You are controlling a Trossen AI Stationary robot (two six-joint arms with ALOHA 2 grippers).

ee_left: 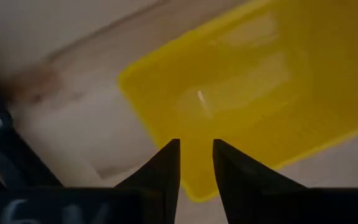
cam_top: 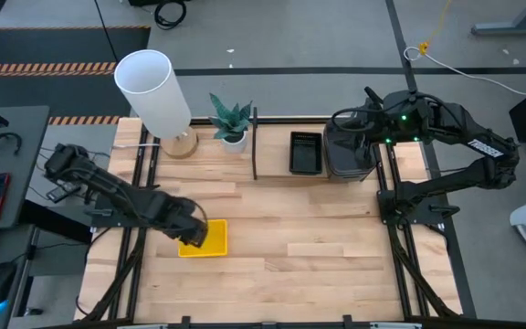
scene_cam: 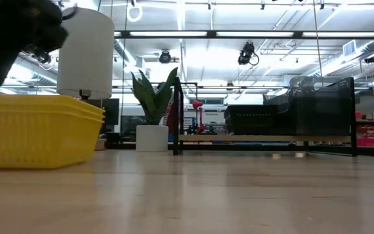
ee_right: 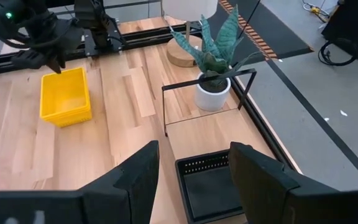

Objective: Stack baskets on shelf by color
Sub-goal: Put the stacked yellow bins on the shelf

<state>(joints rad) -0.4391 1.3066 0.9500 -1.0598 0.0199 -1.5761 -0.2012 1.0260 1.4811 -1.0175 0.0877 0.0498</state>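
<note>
Jaws first: on my left gripper (ee_left: 196,163) they have a small gap and hold nothing, and they hang right over the near edge of the yellow baskets (cam_top: 205,238). On my right gripper (ee_right: 192,171) they are about half open and also hold nothing.

I go from big to small now. My table (cam_top: 290,247) is wide and made of wood. At its far side stands the shelf (cam_top: 272,169), a low black frame with a wooden board. I want every basket to end up there, sorted by color.

On the right end of the shelf sit the dark grey baskets (cam_top: 347,155), the biggest ones. My right arm hovers above them, I think because it has just been working there. Just left of them on the shelf sit the black baskets (cam_top: 305,152), so black stays with black.

My yellow baskets are nested in one pile at the near left of the table, well apart from the shelf. They are the last color to move, I think. I point my left gripper down at their rim so I can pinch it and lift.

A white lamp (cam_top: 153,94) and a small plant (cam_top: 232,121) stand far left.
</note>
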